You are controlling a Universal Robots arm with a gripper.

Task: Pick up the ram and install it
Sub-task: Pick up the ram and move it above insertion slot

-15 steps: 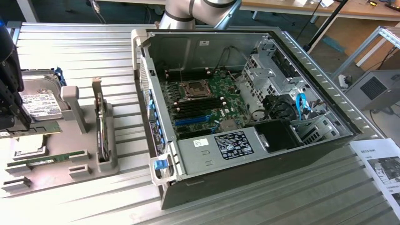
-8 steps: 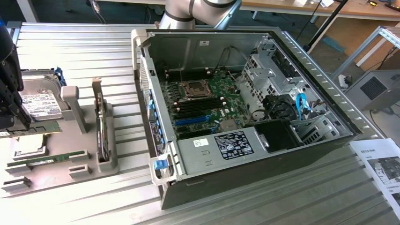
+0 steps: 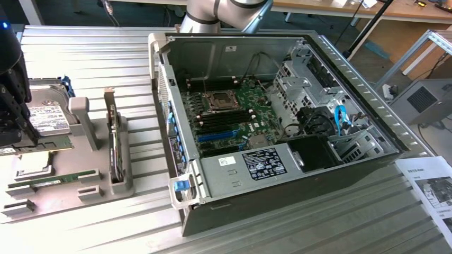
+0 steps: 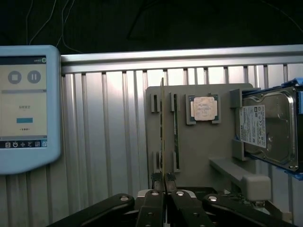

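Observation:
My gripper (image 4: 164,177) is shut on the ram (image 4: 163,127), a thin green stick seen edge-on that runs away from the fingertips over the grey holder tray (image 4: 199,151). In the exterior view the black gripper (image 3: 16,138) hangs at the far left over the tray (image 3: 63,198), with the green ram (image 3: 39,144) at its tip. The stick is free of the tray's slots. A second green stick (image 3: 53,180) lies in the tray beside it. The motherboard's black memory slots (image 3: 226,119) lie inside the open computer case (image 3: 233,182).
The tray also carries a silver hard drive (image 3: 46,114), an upright expansion card (image 3: 113,143) and a processor chip (image 4: 204,109). A tablet (image 4: 23,109) lies beside the tray. The case walls stand tall around the motherboard. A printed sheet (image 3: 431,185) lies at the exterior view's right.

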